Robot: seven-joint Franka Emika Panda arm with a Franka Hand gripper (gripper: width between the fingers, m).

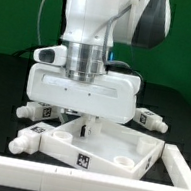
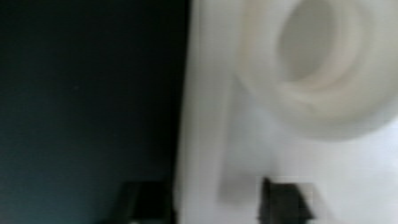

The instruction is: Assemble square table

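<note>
Dark fingers (image 2: 139,203) of the claw (image 2: 210,203) sit closest in the wrist view, one on each side of a raised white rim wall of the square table top (image 2: 222,110), which runs straight between them. The jaws stand narrowed about that wall, yet the picture is blurred and I cannot tell whether the pads press on it or stop just short. On the tray's side of the wall a round corner hole (image 2: 338,55) shows, and on the other side lies the dark tabletop (image 2: 71,100). In the exterior view the claw (image 1: 79,121) hangs below the broad white hand of the arm (image 1: 95,28) and reaches straight down to the left rim of the top, which lies flat near the middle of the tabletop with its hollow side up and a black-and-white tag on its near wall. One leg (image 1: 28,112) lies on its side on the exterior view's left, apart from the top. A second leg (image 1: 24,144) lies nearer the camera on that same side, just beside the top's corner. A third leg (image 1: 152,120) lies beyond the top on the exterior view's right. A white bar (image 1: 67,185) crosses the foreground in front of the top, and a green backdrop (image 1: 17,9) stands behind the arm
</note>
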